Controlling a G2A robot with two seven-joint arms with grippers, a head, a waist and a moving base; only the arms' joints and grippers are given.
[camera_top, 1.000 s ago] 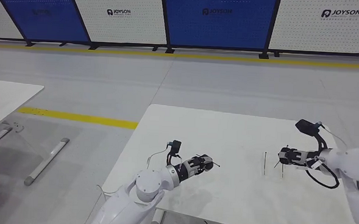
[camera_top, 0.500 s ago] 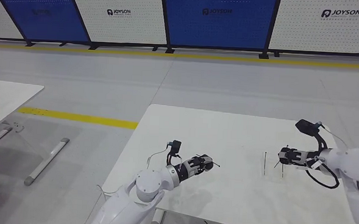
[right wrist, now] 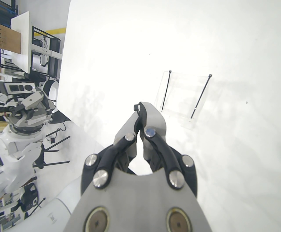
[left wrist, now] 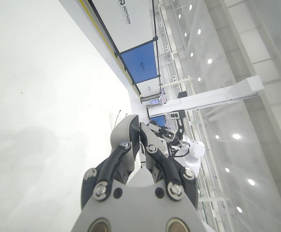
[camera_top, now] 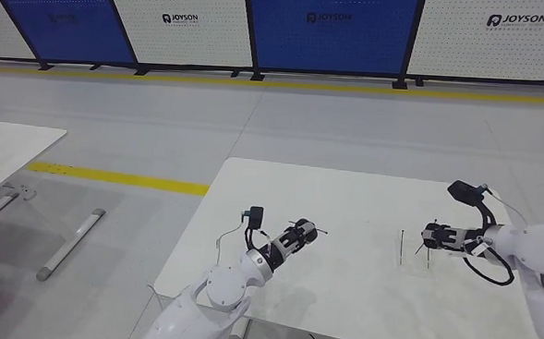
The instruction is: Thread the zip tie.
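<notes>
Well left of the clear stand (right wrist: 183, 96), the left gripper (left wrist: 138, 125), clenched on a zip tie (camera_top: 292, 224), has lifted and turned. Just beside the stand, the right gripper (right wrist: 140, 107) stays clenched on a second zip tie (right wrist: 135, 107). Threading hasn't begun.

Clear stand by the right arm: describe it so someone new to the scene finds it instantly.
Start at the white table and go to the robot's right side, just in front of the right gripper. There sits the clear stand, a see-through plate with a black zip tie along each side edge. It is the table's only transparent thing.
</notes>
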